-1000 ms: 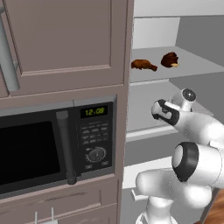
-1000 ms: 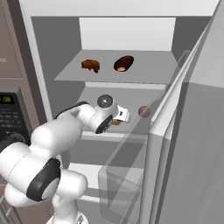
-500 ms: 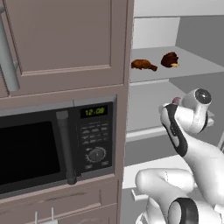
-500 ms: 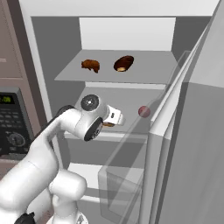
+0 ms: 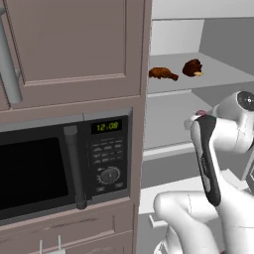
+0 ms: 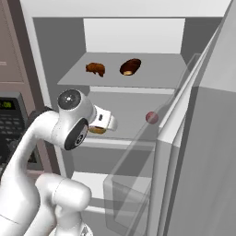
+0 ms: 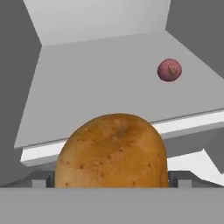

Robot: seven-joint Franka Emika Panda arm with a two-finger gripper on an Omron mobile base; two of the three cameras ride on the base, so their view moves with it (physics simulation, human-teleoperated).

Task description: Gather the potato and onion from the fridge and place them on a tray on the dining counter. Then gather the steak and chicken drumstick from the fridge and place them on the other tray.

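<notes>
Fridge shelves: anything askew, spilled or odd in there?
Nothing stands out. The chicken drumstick and steak lie apart on the upper shelf, the onion sits on the shelf below, and the potato is close before the gripper. No spills.

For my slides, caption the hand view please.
Potato close up before the gripper, red onion lying farther back on the fridge shelf.
</notes>
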